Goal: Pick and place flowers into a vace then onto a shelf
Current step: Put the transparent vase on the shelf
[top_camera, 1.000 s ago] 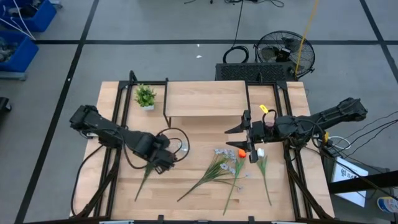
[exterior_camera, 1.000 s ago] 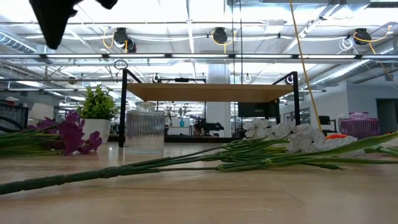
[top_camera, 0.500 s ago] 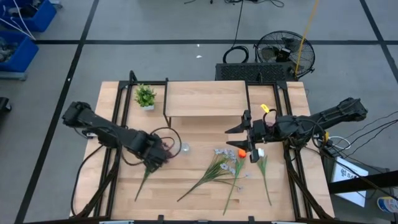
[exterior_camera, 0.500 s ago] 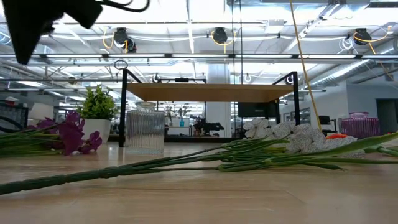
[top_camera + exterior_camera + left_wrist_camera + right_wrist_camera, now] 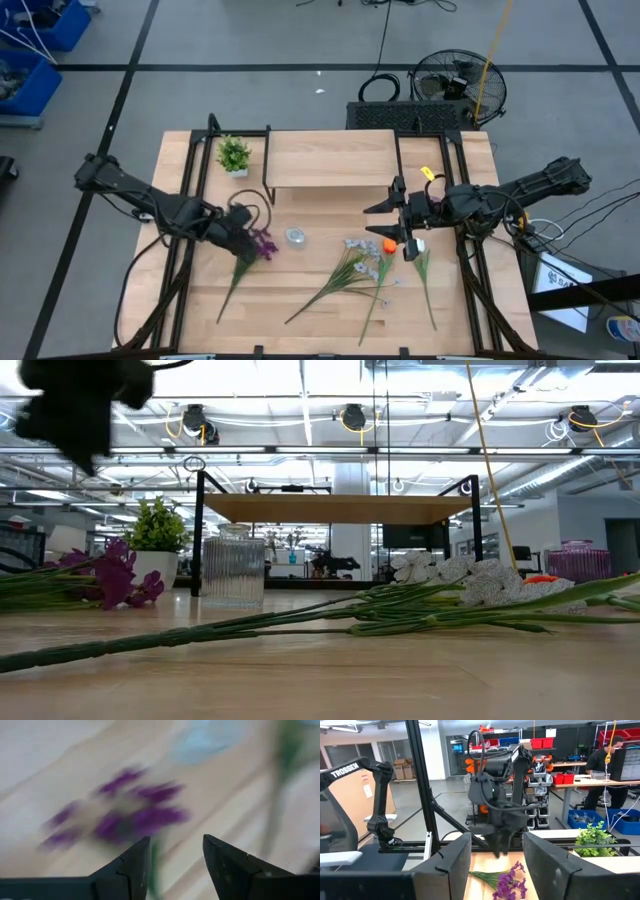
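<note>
The purple bunch [image 5: 263, 243] lies flat on the table, its stem running toward the near edge. My left gripper [image 5: 246, 242] hovers open just left of the blooms, well above the table in the low view [image 5: 80, 400]. In its wrist view [image 5: 175, 850] the purple blooms [image 5: 125, 820] show blurred beyond the fingers. The ribbed glass vase [image 5: 295, 237] stands upright beside the bunch. The white/pale-blue spray [image 5: 360, 265], orange bloom [image 5: 388, 244] and white bud [image 5: 420, 245] lie on the table. My right gripper [image 5: 378, 224] waits open, just on the far side of the orange bloom. The shelf [image 5: 330, 158] stands at the far side.
A small potted plant [image 5: 233, 155] stands by the shelf's left legs. The shelf's black legs [image 5: 397, 165] rise close to my right gripper. Bare tabletop [image 5: 290, 290] lies between the purple stem and the spray. A person [image 5: 607, 750] sits at a desk beyond the table.
My left gripper has turned almost in place, uncovering the purple blooms and the vase it stood over. The flowers and the vase have stayed where they were.
</note>
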### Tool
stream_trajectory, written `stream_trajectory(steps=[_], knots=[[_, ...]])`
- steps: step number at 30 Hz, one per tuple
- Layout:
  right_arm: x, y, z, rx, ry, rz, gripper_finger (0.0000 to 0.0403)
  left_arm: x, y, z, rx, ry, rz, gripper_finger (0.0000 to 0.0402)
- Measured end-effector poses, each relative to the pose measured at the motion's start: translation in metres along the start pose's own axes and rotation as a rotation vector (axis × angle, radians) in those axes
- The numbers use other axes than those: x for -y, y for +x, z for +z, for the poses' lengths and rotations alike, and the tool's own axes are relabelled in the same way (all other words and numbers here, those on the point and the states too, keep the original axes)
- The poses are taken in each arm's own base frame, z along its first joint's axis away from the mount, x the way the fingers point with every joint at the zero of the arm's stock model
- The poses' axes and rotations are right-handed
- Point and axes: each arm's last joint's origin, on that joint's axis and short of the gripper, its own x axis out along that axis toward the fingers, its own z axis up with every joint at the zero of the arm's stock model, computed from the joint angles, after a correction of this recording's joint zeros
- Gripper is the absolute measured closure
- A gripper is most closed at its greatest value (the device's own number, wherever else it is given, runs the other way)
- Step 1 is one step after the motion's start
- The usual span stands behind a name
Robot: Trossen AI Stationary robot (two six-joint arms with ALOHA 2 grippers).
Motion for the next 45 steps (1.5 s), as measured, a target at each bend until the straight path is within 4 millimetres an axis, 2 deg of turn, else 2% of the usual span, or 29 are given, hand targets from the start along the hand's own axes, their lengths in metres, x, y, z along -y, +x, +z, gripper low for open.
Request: stream_trajectory(steps=[3,5,7,12,15,22,29,37,41,45], knots=[[0.000,0.000,0.000,0.000,-0.022,0.000,0.0232,0.018,0.017,0.004,0.116,0.225,-0.162,0.0218],[0.000,0.000,0.000,0.000,-0.025,-0.001,0.0232,0.025,0.029,0.004,0.167,0.400,-0.187,0.0218],[0.001,0.000,0.000,0.000,-0.025,-0.005,0.0232,0.028,0.040,0.006,0.193,0.491,-0.159,0.0218],[0.004,0.001,0.000,0.002,-0.026,-0.019,0.0232,0.026,0.062,0.020,0.284,0.565,0.010,0.0218],[0.006,0.001,0.001,0.002,-0.026,-0.030,0.0232,0.023,0.072,0.030,0.274,0.568,0.042,0.0218],[0.008,0.001,0.001,0.003,-0.026,-0.038,0.0232,0.031,0.085,0.045,0.284,0.654,-0.059,0.0218],[0.008,0.001,0.001,0.003,-0.026,-0.037,0.0232,0.025,0.097,0.058,0.252,0.606,-0.049,0.0218],[0.008,0.001,0.001,-0.002,-0.027,-0.037,0.0232,0.023,0.106,0.059,0.188,0.608,-0.072,0.0219],[0.008,0.001,0.000,-0.005,-0.028,-0.037,0.0232,0.024,0.107,0.060,0.196,0.605,-0.065,0.0245],[0.008,0.001,0.000,-0.005,-0.028,-0.037,0.0232,0.023,0.105,0.061,0.202,0.570,-0.071,0.0248]])
